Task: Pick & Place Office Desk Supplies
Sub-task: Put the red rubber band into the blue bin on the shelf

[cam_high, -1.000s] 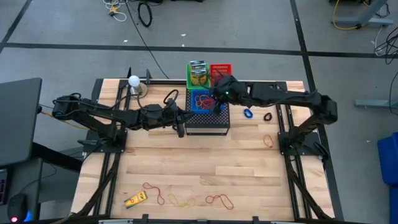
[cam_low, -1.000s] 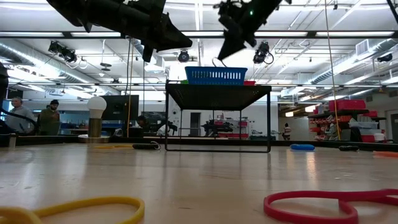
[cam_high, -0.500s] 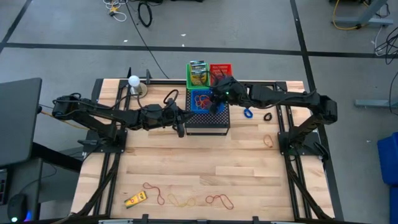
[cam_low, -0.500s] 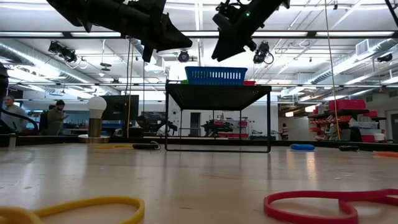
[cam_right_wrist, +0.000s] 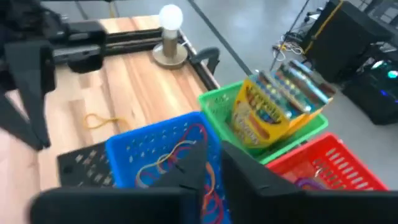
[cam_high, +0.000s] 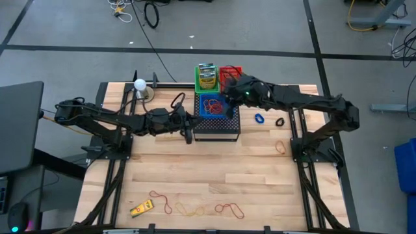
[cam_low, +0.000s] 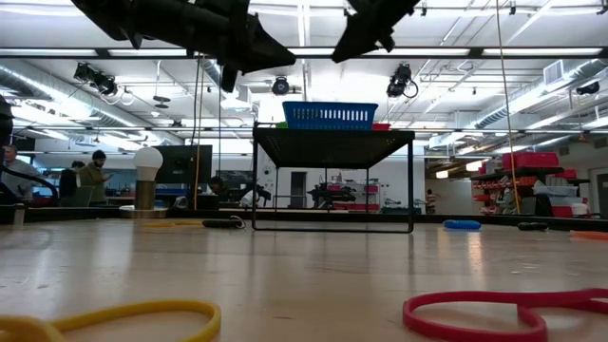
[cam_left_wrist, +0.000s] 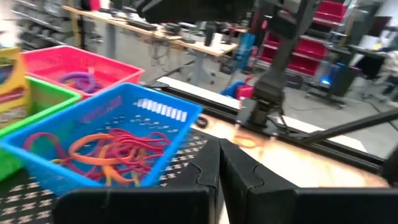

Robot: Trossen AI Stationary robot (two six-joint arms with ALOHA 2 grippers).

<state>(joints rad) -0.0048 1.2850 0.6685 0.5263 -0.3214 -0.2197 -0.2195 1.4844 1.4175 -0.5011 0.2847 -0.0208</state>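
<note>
A blue basket (cam_high: 209, 104) with red and orange rubber bands (cam_left_wrist: 112, 152) sits on the black mesh box (cam_high: 216, 127). Behind it stand a green basket holding a crayon box (cam_right_wrist: 273, 106) and a red basket (cam_high: 231, 73). My right gripper (cam_right_wrist: 214, 157) hangs above the blue basket's right part (cam_high: 227, 106), a narrow gap between its fingers and nothing in it. My left gripper (cam_high: 190, 129) is shut, level, beside the mesh box's left side and above its top (cam_left_wrist: 219, 146). Loose rubber bands (cam_high: 188, 208) and a yellow item (cam_high: 141, 208) lie near the table's front edge.
A blue ring (cam_high: 259, 119), a black ring (cam_high: 280, 121) and a tan rubber band (cam_high: 281, 147) lie right of the mesh box. An orange band (cam_high: 179, 101) and a bulb lamp (cam_high: 140, 84) are at the far left. Bare wood spans the table's middle.
My right gripper has risen from just over the blue basket. The left arm has kept still.
</note>
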